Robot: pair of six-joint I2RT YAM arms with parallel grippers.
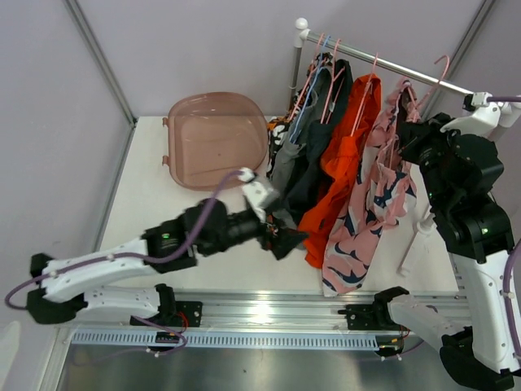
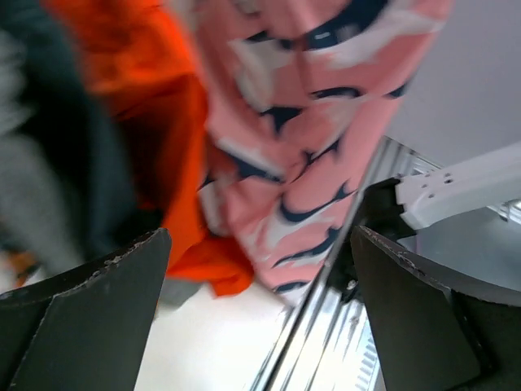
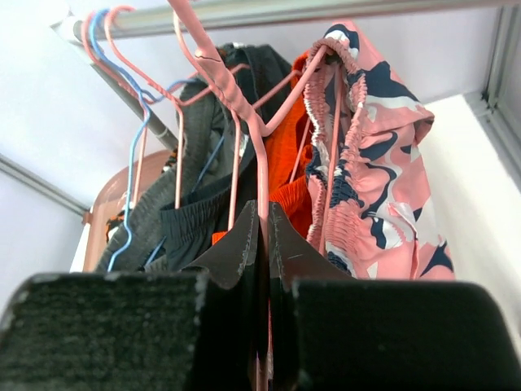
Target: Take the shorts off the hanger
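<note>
My right claw (image 3: pixel 262 232) was shut on the wire stem of a pink hanger (image 3: pixel 221 73). The jaws were pressed together and the stem ran up out of them toward the rail (image 3: pixel 285 12) directly above. The pink shorts (image 3: pixel 378 155) hung just left of that claw and reached down below it, with the elastic waistband bunched over a hanger arm. I judged this to be the hanger I held, though the crossing wires left that less than certain. My left claw (image 2: pixel 256 244) was fully open and held nothing. The pink shorts lay straight ahead of it, in line with the gap between its fingers but beyond the tips, not between them. The orange shorts (image 2: pixel 155 106) lay ahead and to its left, and the charcoal shorts (image 1: pixel 313 175) further left, close beside the claw. The long axis of the pink shorts was vertical, waistband at the rail end and leg hems at the bottom, roughly level with the left claw. Controlling relation: the left claw was nearer the free lower end, the right claw nearer the hanger end. I judged that the right claw should steady the hanger. The left would need to advance onto the pink leg fabric, then pull along the long axis, downward and away from the rail.
</note>
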